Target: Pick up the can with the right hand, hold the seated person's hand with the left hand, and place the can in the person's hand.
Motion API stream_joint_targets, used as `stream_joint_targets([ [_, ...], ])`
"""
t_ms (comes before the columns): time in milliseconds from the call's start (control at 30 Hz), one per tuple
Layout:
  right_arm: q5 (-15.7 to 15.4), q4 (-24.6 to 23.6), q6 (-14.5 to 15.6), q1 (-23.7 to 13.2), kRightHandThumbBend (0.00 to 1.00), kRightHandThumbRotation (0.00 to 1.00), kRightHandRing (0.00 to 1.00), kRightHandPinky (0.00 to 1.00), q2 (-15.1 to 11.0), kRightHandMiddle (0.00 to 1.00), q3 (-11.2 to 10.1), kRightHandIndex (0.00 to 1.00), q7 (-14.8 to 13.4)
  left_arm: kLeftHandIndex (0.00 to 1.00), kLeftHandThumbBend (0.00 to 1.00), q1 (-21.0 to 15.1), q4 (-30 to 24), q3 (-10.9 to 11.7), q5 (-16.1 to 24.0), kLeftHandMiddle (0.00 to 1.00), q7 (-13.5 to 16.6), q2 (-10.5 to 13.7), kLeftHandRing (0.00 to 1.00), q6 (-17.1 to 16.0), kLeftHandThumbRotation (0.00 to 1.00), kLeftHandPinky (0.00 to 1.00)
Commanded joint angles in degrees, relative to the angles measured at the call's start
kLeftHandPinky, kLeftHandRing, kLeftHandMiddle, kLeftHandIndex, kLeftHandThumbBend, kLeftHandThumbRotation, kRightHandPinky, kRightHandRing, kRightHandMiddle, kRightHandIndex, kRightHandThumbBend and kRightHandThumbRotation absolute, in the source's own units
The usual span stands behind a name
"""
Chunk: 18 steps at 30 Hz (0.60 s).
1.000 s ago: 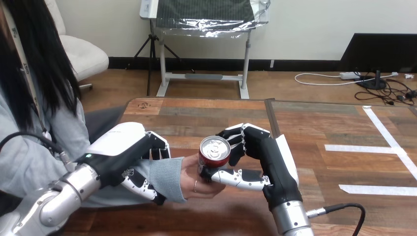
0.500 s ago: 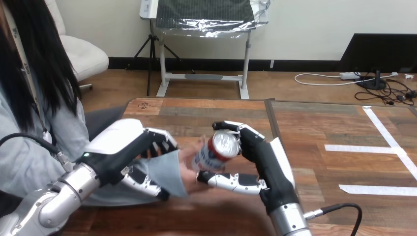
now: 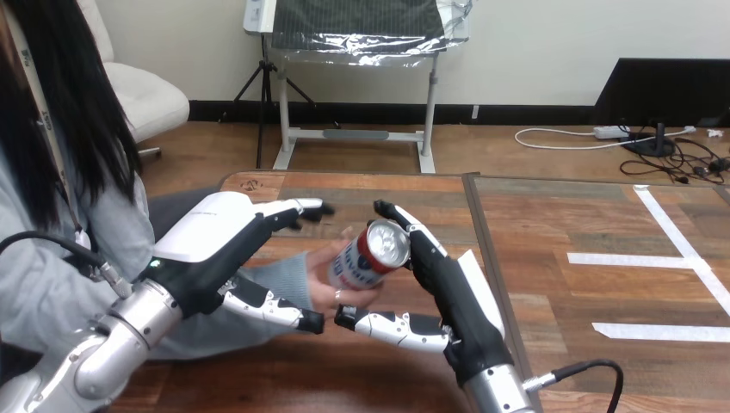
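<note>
A red and white can (image 3: pixel 368 256) lies tilted in the person's hand (image 3: pixel 324 291), its silver top turned toward my right hand. My right hand (image 3: pixel 457 297) stands just right of the can, open; its straight fingers (image 3: pixel 417 239) reach up behind the can's top and its thumb (image 3: pixel 385 325) stretches out below the person's hand. Whether those fingers touch the can I cannot tell. My left hand (image 3: pixel 209 240) is open over the person's grey-sleeved wrist (image 3: pixel 280 275), fingers (image 3: pixel 293 209) straight above it and thumb (image 3: pixel 276 306) below it, not closed round it.
The wooden table (image 3: pixel 379 194) runs back to its far edge, with a dark seam (image 3: pixel 483 232) down its middle. White tape strips (image 3: pixel 633 259) mark the right part. A black cable (image 3: pixel 585 369) leaves my right wrist at the bottom.
My right hand's fingers have uncurled from the can, which has tipped over in the person's hand. My left hand's fingers have straightened and lifted off the person's wrist.
</note>
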Motion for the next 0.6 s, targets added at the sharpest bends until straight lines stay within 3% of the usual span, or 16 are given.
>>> stream_joint_targets([
  [0,-0.1,-1.8,-2.2,-1.9,1.00,0.43,0.89,0.89,-1.1,0.90,-0.6,0.97,-0.9,0.99,1.00,0.9,-1.4,1.9,-1.9,0.97,1.9,-1.0,0.96,-2.1,0.53,0.90],
  [333,1.2,-1.2,-2.8,-2.1,1.00,0.49,0.91,0.90,-1.0,0.93,-1.2,0.99,-0.3,1.00,1.00,2.9,-0.4,3.1,-4.4,1.00,3.0,-3.0,1.00,-5.9,0.58,0.93],
  [567,2.1,-0.6,-4.0,-2.2,1.00,0.50,0.92,0.92,-1.0,0.92,-1.4,0.99,-0.1,1.00,1.00,4.5,0.6,3.9,-8.1,1.00,2.0,-4.8,1.00,-9.0,0.59,0.95],
])
